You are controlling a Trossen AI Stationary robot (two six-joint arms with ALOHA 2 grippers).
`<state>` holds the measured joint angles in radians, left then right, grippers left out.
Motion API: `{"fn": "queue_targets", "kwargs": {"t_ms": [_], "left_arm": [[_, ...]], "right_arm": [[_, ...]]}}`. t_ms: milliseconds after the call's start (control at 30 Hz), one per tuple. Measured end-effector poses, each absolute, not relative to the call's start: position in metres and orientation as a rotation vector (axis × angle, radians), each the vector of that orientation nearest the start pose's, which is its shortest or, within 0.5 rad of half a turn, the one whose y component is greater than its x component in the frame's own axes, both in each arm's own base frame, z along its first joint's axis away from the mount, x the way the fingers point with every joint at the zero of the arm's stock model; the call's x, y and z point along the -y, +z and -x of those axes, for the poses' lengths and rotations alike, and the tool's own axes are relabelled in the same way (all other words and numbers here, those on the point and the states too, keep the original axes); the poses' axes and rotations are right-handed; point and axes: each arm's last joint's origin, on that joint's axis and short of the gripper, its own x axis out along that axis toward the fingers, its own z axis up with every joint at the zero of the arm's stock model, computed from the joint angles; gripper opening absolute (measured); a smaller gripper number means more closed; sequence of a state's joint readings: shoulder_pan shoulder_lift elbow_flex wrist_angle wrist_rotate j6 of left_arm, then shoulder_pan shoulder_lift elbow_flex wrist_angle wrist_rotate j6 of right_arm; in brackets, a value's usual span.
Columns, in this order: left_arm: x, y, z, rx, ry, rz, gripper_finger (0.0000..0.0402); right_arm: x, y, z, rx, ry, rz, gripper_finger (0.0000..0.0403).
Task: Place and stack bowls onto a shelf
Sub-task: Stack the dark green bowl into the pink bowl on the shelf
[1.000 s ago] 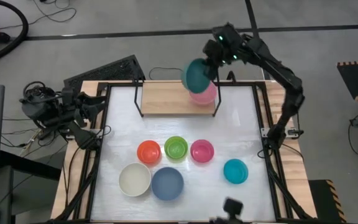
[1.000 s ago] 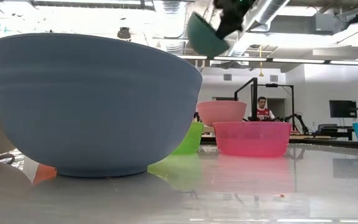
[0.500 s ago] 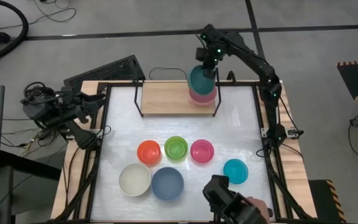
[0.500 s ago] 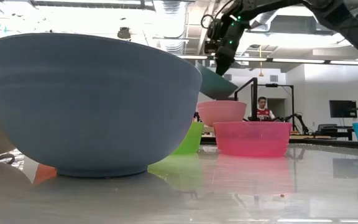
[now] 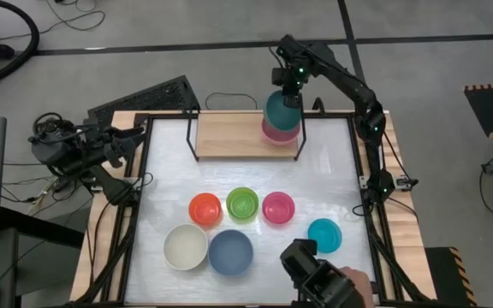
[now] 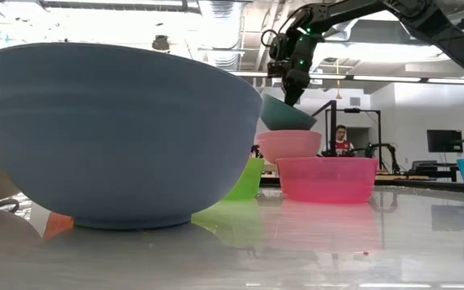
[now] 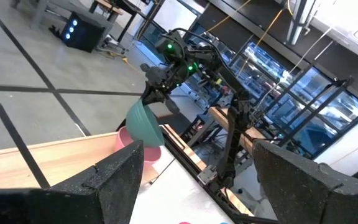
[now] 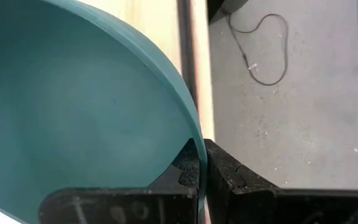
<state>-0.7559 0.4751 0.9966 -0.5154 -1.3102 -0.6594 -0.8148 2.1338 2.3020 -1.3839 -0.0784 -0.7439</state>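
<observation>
So right now my right gripper [image 5: 286, 96] is over the far right end of the shelf [image 5: 229, 135], fingers pinched tight on the rim of the dark green bowl [image 5: 281, 111], and that bowl hangs tilted just above the pink bowl [image 5: 274, 132] already sitting on the wood. The whole thing hinges on that tilt: the green one's bottom points down into the pink one but its mouth leans off to one side, so I reckon it needs levelling before it'll nest. From table height I can't tell if they're touching yet. It's a plain smooth plastic bowl, no markings. Left gripper [image 5: 133, 144] is parked off the table's left edge, fingers wide, holding nothing, way farther off.
</observation>
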Motion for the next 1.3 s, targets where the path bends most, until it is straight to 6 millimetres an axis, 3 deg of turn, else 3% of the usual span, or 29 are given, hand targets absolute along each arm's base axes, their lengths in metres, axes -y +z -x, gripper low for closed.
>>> {"fn": "queue_targets", "kwargs": {"t_ms": [167,633,900,1300], "left_arm": [[0.009,0.397,-0.050,0.183,0.534,0.655,0.0284],[0.009,0.397,-0.051,0.186,0.531,0.668,0.0284],[0.009,0.397,-0.050,0.188,0.533,0.672,0.0284],[0.009,0.397,-0.051,0.181,0.531,0.653,0.0284]], "right_arm": [[0.307,0.331,-0.298,-1.278,-0.165,0.102,0.0027],[0.309,0.289,-0.321,-1.389,-0.094,0.073,0.0027],[0.308,0.288,-0.321,-1.407,-0.118,0.047,0.0030],[0.312,0.289,-0.320,-1.381,-0.243,-0.068,0.0206]]}}
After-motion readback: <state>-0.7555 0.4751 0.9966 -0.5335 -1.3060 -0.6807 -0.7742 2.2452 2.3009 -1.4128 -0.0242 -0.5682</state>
